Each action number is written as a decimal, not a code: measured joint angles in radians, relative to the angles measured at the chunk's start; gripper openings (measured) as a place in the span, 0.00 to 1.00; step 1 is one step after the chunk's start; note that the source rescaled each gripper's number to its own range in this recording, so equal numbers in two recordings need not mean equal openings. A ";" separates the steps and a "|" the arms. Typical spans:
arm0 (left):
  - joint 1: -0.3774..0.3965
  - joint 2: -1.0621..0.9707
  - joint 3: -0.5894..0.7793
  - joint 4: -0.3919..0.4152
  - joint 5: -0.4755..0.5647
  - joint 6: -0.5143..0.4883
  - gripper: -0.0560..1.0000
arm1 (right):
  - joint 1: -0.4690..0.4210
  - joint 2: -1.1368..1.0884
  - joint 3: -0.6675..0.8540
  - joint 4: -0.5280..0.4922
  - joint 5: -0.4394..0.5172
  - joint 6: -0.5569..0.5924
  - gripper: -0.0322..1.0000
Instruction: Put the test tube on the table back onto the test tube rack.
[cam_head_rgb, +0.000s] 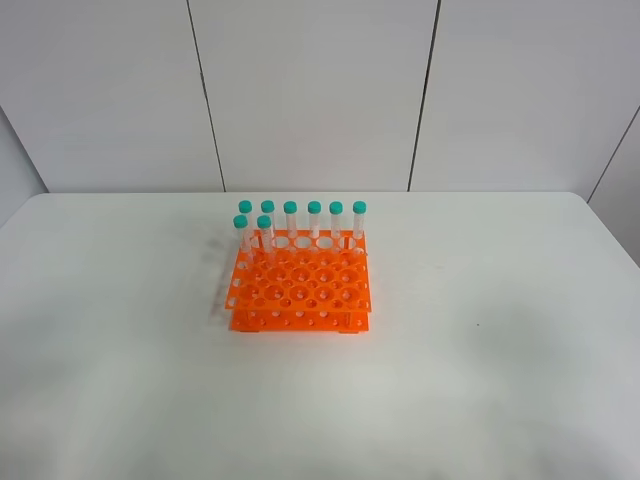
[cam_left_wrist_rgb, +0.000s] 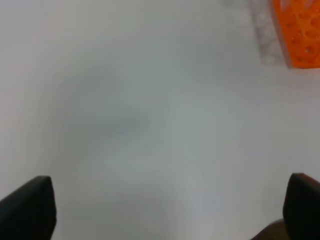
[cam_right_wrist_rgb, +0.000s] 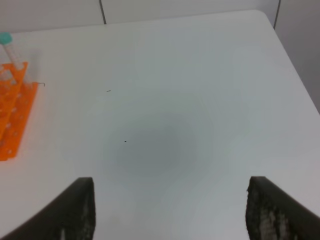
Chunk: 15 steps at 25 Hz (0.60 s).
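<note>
Test tubes with teal-green caps stand upright in the test tube rack (cam_head_rgb: 300, 283): eight in all, six in the back row and two just in front of them at the row's left end, as the exterior high view shows. One of them, the test tube (cam_head_rgb: 359, 222) at the right end of the back row, also appears in the right wrist view, where its cap and clear body rise above the rack's orange edge. No tube can be seen lying loose on the surface (cam_head_rgb: 500, 330) in any view.

The rack is bright orange, two-tiered, with a grid of round holes, and sits near the middle of the white surface, somewhat towards its far edge. Most of its holes hold nothing.

The left gripper (cam_left_wrist_rgb: 172, 207) hangs over bare surface with its dark fingers (cam_left_wrist_rgb: 27, 207) spread wide apart and nothing between them; a corner of the rack shows blurred at the edge of its view. The right gripper (cam_right_wrist_rgb: 172, 210) is likewise open over bare surface, its fingers (cam_right_wrist_rgb: 72, 210) well apart and holding nothing, with the rack off to one side.
</note>
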 joint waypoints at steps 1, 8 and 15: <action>0.000 0.000 0.000 0.000 0.000 0.000 1.00 | 0.000 0.000 0.000 0.000 0.000 0.000 0.85; 0.000 0.000 0.000 0.000 0.000 0.000 1.00 | 0.000 0.000 0.000 0.000 0.000 0.000 0.85; 0.000 0.000 0.000 0.000 0.000 0.000 1.00 | 0.000 0.000 0.000 0.000 0.000 0.000 0.85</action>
